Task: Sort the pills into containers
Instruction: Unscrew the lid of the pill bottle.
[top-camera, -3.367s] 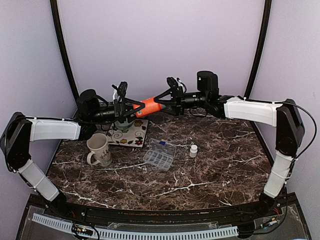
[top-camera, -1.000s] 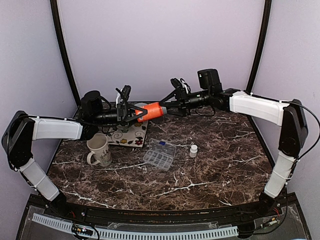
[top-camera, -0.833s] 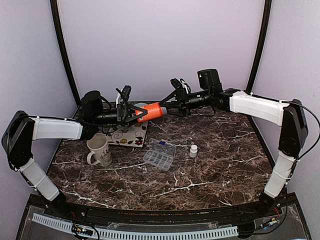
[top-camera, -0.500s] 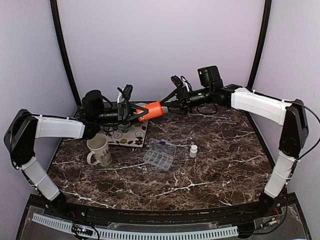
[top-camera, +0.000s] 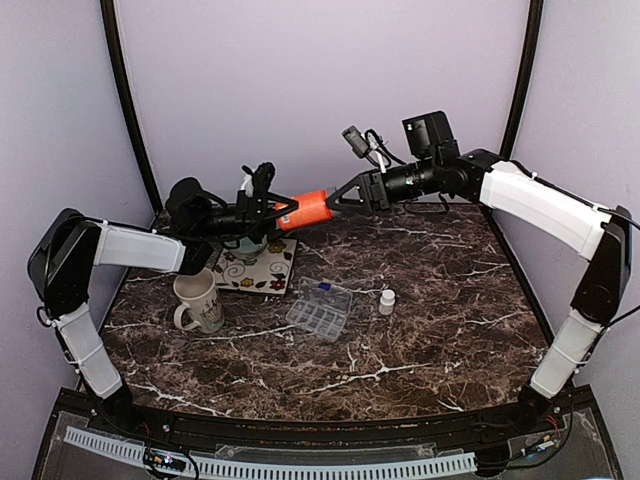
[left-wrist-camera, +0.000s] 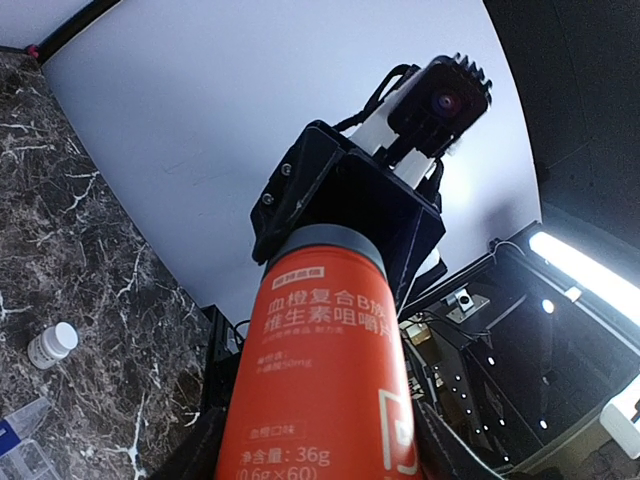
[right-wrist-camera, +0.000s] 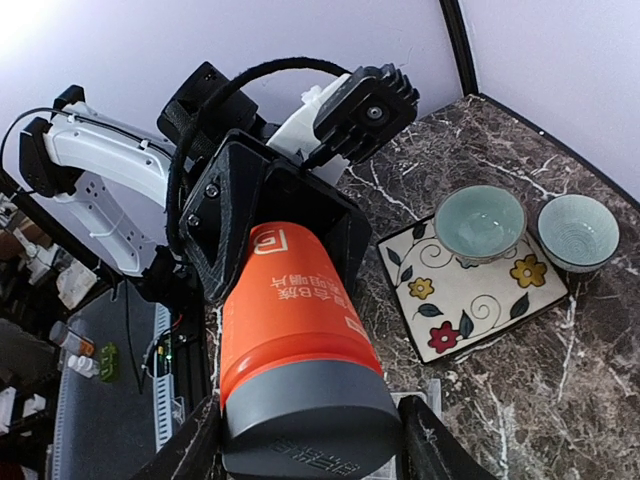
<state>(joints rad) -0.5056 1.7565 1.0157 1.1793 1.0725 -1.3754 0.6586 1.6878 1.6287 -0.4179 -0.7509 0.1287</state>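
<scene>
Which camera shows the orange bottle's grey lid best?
Right wrist view: the grey lid looks huge. Left wrist view hides it inside the right gripper, showing only the orange bottle. Top view barely shows it.

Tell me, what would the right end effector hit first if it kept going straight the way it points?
The orange bottle: its grey cap sits between the fingers of the right end effector. Just behind the bottle, on the same line, is the left end effector gripping its other end.
</scene>
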